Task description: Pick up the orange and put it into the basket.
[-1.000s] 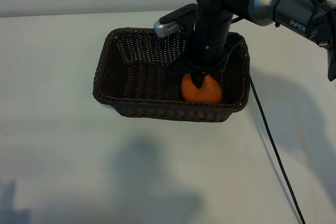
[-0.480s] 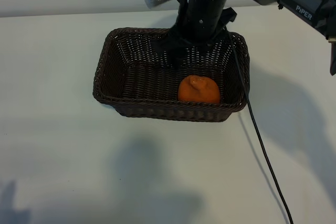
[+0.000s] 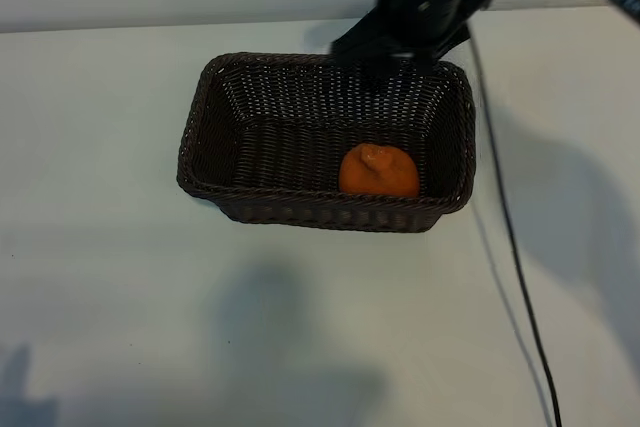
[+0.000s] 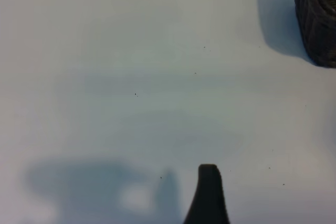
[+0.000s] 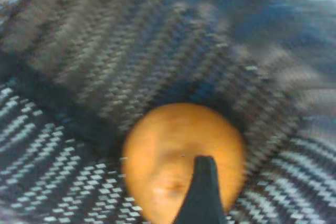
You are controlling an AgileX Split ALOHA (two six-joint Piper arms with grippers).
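The orange (image 3: 378, 172) lies loose on the floor of the dark wicker basket (image 3: 200, 117), near its front right corner, stem end up. My right gripper (image 3: 400, 45) hangs open above the basket's far rim, well clear of the fruit. In the right wrist view one dark finger (image 5: 202, 192) crosses in front of the orange (image 5: 168, 156), which rests on the basket's weave (image 5: 105, 51) far beneath. The left arm is out of the exterior view. Its wrist view shows one finger (image 4: 208, 195) over bare table, nothing held, with a corner of the basket (image 4: 317, 19) at the edge.
The basket stands on a white table (image 3: 130, 277). A black cable (image 3: 512, 247) trails from the right arm across the table, just right of the basket. Arm shadows fall on the front of the table.
My right gripper let go of the orange, opened, and rose up and back out of the basket. The orange stays where it was set down.
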